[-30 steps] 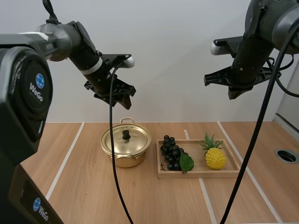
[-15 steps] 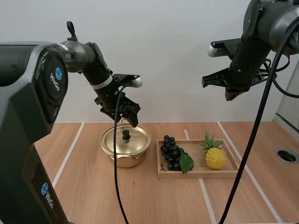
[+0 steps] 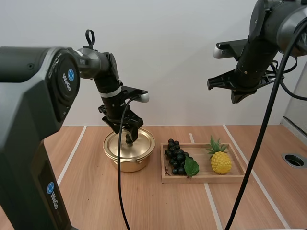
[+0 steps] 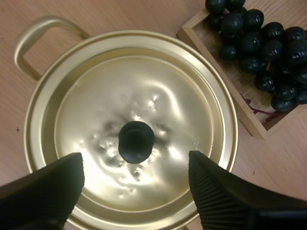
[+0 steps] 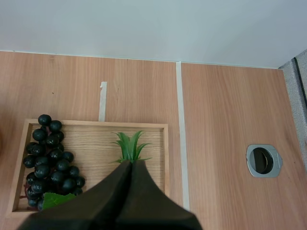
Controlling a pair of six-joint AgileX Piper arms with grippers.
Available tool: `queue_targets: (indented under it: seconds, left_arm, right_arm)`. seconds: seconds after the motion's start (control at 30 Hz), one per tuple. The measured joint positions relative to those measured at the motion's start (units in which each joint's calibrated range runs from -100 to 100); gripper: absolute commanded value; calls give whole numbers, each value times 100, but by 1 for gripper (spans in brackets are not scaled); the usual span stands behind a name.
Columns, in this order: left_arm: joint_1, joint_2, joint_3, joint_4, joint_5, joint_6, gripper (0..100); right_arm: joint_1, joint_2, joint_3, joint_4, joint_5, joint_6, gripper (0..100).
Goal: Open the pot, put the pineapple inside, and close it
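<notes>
A gold pot [image 3: 129,152] with its lid [image 4: 132,127] on stands left of centre on the table. My left gripper [image 3: 128,132] hangs open just above the lid, its fingers [image 4: 45,191] either side of the black knob [image 4: 136,142] without touching it. The yellow pineapple [image 3: 220,160] lies at the right end of the wooden tray [image 3: 206,178]; its green crown [image 5: 130,146] shows past my right fingers. My right gripper [image 3: 237,91] is shut on nothing, high above the tray.
A bunch of dark grapes [image 3: 178,158] with a green leaf fills the tray's left end, close to the pot; the grapes [image 4: 261,38] lie right beside the lid. A round metal grommet [image 3: 293,160] is set in the table at far right.
My left gripper has come down, from well above the pot to just over the lid's knob. The right arm has barely shifted.
</notes>
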Motion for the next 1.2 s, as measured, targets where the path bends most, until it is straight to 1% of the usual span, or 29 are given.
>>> queue_targets:
  seconds: [0.27,0.43,0.9,1.2]
  left_arm:
    - [-7,185,0,0,-234,20,100]
    - [-7,185,0,-175,-376,108,100]
    - [-14,200,0,-293,-413,164,100]
    - [-14,458,0,-313,-453,164,100]
  right_arm:
    - [0,0,0,140,0,-41,0]
    - [0,0,0,205,0,-107,0]
    - [0,63,0,205,0,-117,0]
    - [0,76,0,247,0,-117,0]
